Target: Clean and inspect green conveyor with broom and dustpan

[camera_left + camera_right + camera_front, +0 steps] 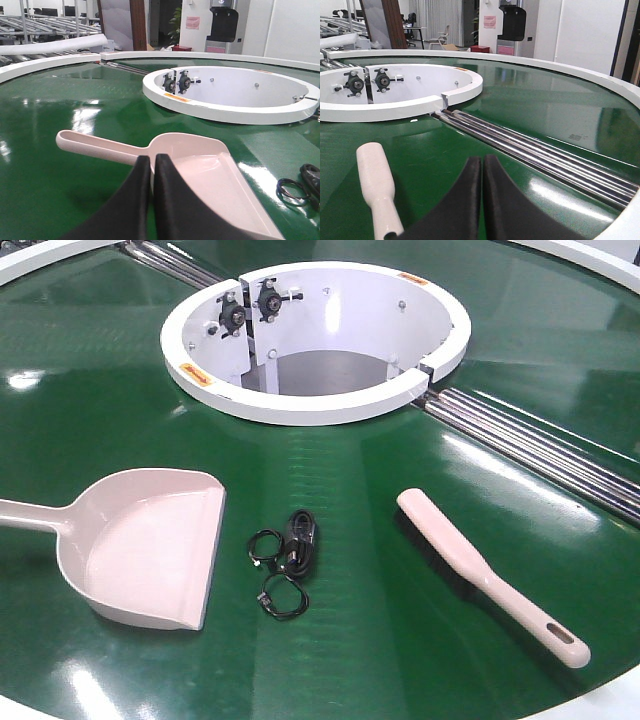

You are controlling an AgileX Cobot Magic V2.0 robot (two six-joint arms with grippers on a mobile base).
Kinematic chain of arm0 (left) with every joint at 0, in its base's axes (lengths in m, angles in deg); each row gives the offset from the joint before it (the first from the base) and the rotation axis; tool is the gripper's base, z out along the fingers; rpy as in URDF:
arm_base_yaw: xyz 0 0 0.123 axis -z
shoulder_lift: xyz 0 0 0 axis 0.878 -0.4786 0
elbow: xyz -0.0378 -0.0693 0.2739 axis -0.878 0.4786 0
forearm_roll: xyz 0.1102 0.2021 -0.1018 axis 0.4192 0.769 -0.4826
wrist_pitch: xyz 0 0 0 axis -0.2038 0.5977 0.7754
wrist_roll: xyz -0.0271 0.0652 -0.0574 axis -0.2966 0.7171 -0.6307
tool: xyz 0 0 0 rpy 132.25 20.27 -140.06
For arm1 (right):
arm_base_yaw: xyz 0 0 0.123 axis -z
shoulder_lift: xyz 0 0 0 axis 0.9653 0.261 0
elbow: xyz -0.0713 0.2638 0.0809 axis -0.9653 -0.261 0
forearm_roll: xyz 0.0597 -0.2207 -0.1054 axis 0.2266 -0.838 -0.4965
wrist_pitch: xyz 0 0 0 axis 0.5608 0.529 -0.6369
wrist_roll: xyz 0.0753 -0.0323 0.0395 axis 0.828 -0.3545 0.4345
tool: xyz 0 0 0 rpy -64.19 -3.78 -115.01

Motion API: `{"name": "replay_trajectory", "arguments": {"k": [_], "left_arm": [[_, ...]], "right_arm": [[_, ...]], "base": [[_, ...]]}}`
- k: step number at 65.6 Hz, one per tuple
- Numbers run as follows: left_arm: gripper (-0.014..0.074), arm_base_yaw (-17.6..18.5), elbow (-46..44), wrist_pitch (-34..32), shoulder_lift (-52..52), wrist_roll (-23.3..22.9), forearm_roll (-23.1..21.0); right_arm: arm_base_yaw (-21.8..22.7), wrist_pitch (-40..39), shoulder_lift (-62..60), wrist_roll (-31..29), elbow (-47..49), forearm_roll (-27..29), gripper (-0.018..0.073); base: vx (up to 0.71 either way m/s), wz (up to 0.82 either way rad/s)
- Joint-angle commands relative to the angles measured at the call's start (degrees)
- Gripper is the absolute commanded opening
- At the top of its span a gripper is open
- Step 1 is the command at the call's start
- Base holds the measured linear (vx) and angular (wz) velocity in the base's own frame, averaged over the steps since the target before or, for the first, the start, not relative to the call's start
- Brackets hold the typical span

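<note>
The green conveyor (90,410) fills the front view. The pale pink dustpan (150,550) lies on it at the left, mouth to the right and handle running off the left edge. The broom (480,575) lies at the right, its slotted handle end toward the near right. Neither gripper appears in the front view. In the left wrist view my left gripper (152,159) is shut and empty, just short of where the dustpan (200,160) meets its handle. My right gripper (482,159) is shut and empty over bare belt, with the broom (376,185) to its left.
A tangle of black cables and rings (290,560) lies on the belt between dustpan and broom. The white centre hub (310,405) rises behind them. Metal rollers (540,445) run from the hub toward the right edge. The belt's white rim (630,220) is near the right arm.
</note>
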Motion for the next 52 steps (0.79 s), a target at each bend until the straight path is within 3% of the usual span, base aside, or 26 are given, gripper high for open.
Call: {"name": "replay_trajectory", "arguments": {"k": [1, 52], "left_arm": [[-0.0006, 0.0, 0.5, -4.4, 0.8, -0.1, -0.6], [-0.0006, 0.0, 0.5, -4.4, 0.8, -0.1, -0.6]], "right_arm": [[0.4, -4.1, -0.6, -0.1, -0.2, 0.0, -0.0008], [0.4, -4.0, -0.6, -0.1, -0.2, 0.0, -0.0008]], "base": [[0.00, 0.00], [0.00, 0.00]]}}
